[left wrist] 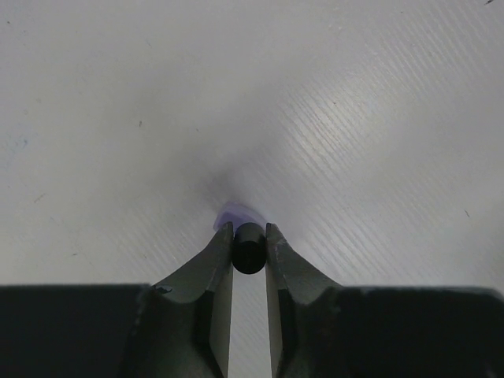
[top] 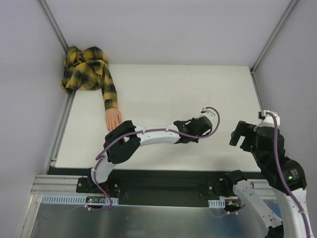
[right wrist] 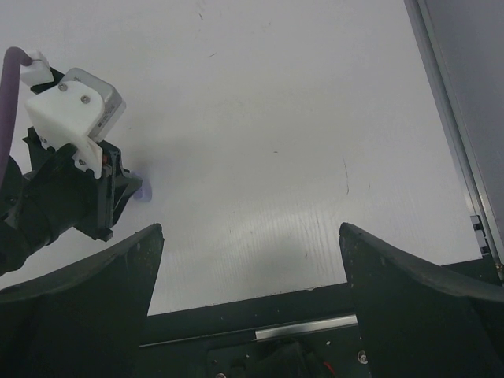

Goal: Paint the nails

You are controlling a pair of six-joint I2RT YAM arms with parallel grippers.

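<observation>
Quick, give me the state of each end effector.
Left end effector: closed on the black cap of a small purple bottle.
Right end effector: open, holding nothing.

Top overhead; wrist cameras close over table [top: 173,89]; right's shows left gripper [right wrist: 127,189].

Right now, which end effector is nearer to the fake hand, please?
Left. The left end effector, holding a bottle, is mid-table right of the hand; the right end effector is farther right.

A white desk [top: 198,84] stretches beyond the left end effector [top: 195,135], enclosed by pale grey walls [top: 163,29] with aluminium posts [top: 53,25] in both far corners. On the near side, a metal frame [top: 54,184] edges the desk. Light falls soft and even.
</observation>
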